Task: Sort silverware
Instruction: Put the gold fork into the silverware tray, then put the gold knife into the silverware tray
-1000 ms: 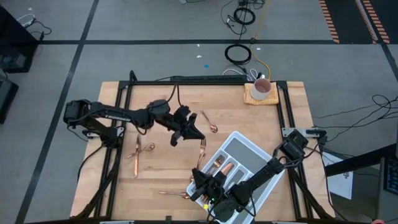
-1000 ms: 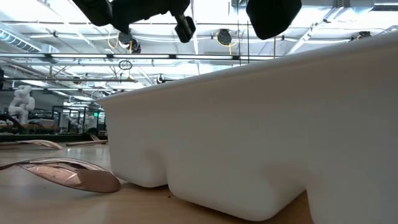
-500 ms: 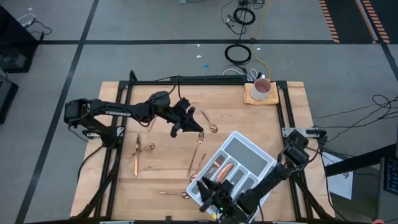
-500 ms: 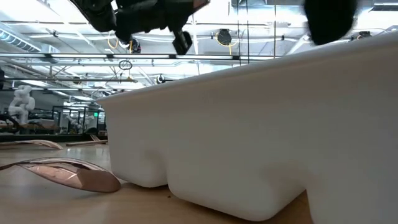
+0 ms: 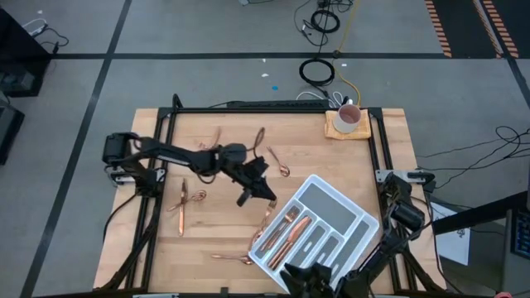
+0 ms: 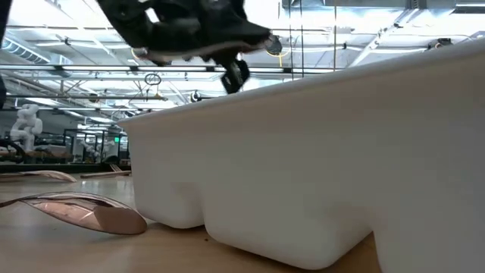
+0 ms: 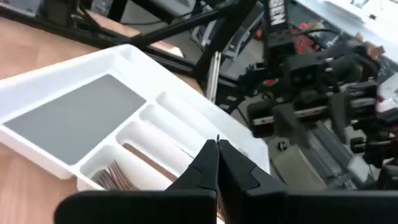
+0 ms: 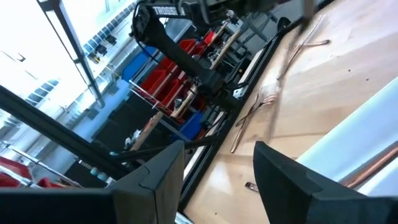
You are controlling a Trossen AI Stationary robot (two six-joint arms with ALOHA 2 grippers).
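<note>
The left gripper (image 5: 267,196) is hanging beside the white tray (image 5: 354,217) with its fingers pinched together; a fork may be in them, but that is hard to see. The right gripper (image 8: 219,165) is standing open, half cut off at the table's near edge. Some silverware (image 5: 287,230) is lying in the tray.

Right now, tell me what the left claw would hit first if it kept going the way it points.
Probably the white tray. The shut left claw points at its narrow compartments, near the forks; how high it sits above them is unclear.
</note>
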